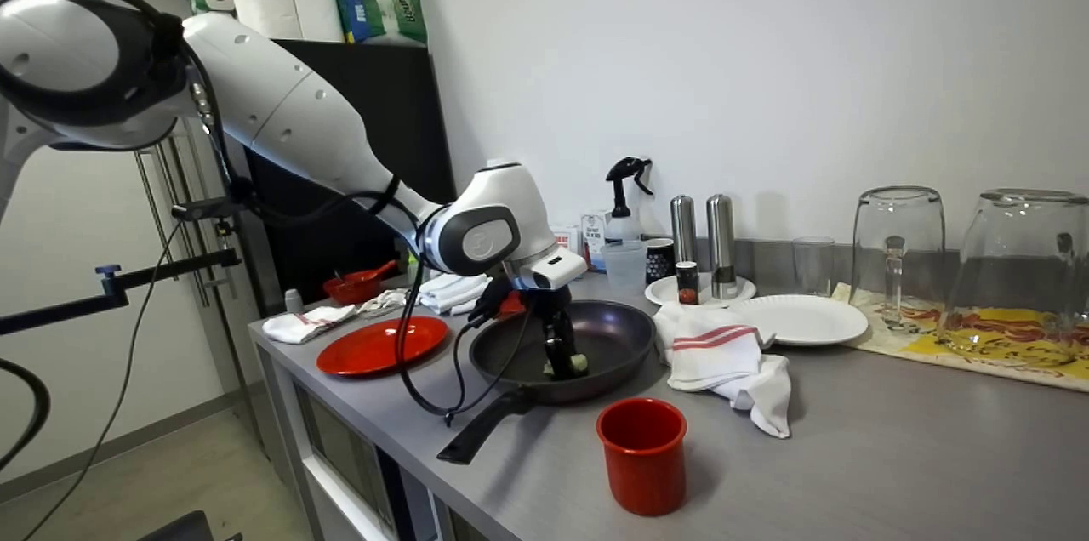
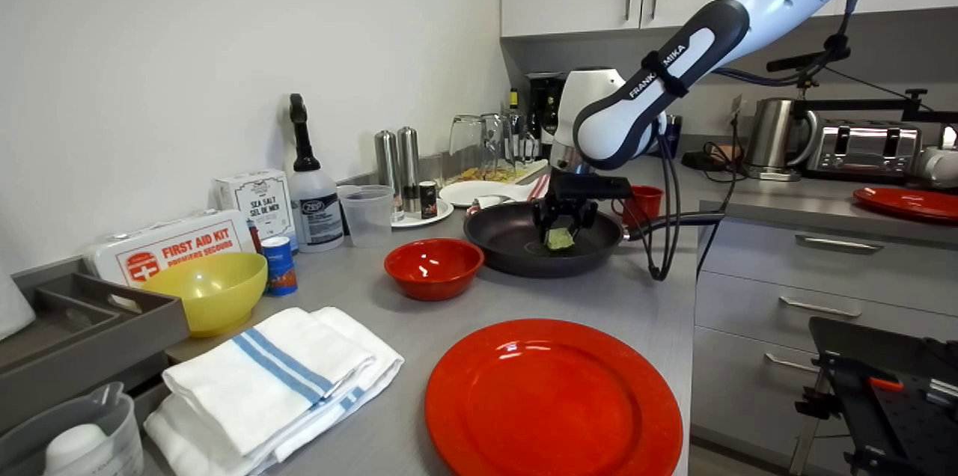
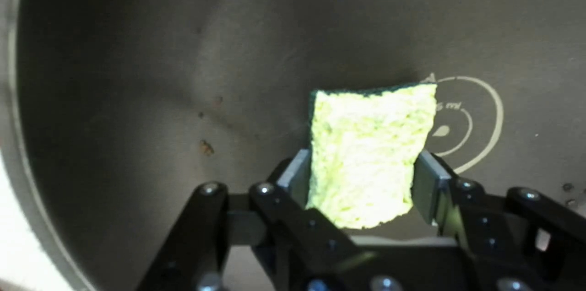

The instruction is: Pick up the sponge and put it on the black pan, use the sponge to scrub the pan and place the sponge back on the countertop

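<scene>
The yellow-green sponge (image 3: 371, 153) with a dark green scrub layer is between my two finger pads in the wrist view. My gripper (image 3: 361, 179) is shut on it, the pads pressing its sides. The sponge also shows in both exterior views (image 1: 580, 365) (image 2: 559, 239), inside the black pan (image 1: 617, 337), low near its floor. I cannot tell whether it touches the floor. The pan (image 2: 509, 255) stands on the grey countertop (image 1: 817, 456). In the wrist view the pan (image 3: 137, 99) has brown specks and a printed ring mark beside the sponge. My gripper (image 2: 557, 221) points downward.
A red cup (image 1: 642, 460) stands near the pan handle (image 1: 485, 430). A white towel (image 1: 723, 354) lies against the pan's side. A red bowl (image 2: 434, 270) and a red plate (image 2: 554, 401) sit near it. Cables (image 2: 666, 221) hang beside the arm near the handle.
</scene>
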{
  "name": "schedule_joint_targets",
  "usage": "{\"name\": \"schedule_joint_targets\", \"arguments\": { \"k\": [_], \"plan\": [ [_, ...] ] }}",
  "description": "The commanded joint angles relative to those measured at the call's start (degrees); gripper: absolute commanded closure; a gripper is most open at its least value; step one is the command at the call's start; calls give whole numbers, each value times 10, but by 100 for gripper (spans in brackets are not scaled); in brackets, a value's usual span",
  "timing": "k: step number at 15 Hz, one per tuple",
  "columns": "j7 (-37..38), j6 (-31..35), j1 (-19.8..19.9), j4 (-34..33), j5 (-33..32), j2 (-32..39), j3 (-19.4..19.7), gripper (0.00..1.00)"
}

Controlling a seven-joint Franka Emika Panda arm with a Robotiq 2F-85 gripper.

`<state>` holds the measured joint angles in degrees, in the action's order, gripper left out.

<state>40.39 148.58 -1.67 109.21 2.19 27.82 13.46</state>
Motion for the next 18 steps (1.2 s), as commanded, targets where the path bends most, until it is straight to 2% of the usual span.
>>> {"name": "schedule_joint_targets", "arguments": {
  "k": [1,9,18],
  "plan": [
    [12,0,3,9,-13,7,14,72],
    [12,1,2,8,-10,9,13,72],
    [-2,-1,-11,-8,-3,12,-25,72]
  ]
}}
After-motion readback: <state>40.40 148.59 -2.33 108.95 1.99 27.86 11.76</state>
